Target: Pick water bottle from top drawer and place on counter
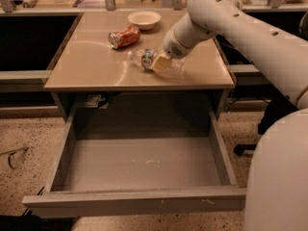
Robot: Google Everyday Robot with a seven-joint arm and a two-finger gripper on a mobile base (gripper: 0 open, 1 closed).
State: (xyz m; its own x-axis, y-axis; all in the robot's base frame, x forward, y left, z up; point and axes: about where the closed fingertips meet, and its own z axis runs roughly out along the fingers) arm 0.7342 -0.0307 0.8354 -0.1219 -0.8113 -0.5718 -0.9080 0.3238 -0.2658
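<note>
The water bottle (150,58) lies on its side on the tan counter (86,64), its white cap pointing left, near the counter's middle. My gripper (161,62) reaches in from the upper right and sits right on the bottle's middle, covering part of it. The clear body of the bottle shows to the right of the gripper. The top drawer (139,165) is pulled fully out below the counter, and its grey bottom is bare.
A crushed red-orange soda can (124,36) lies on the counter just behind and left of the bottle. A white bowl (144,19) stands at the counter's back. My white arm and body (279,172) fill the right side, beside the drawer's right wall.
</note>
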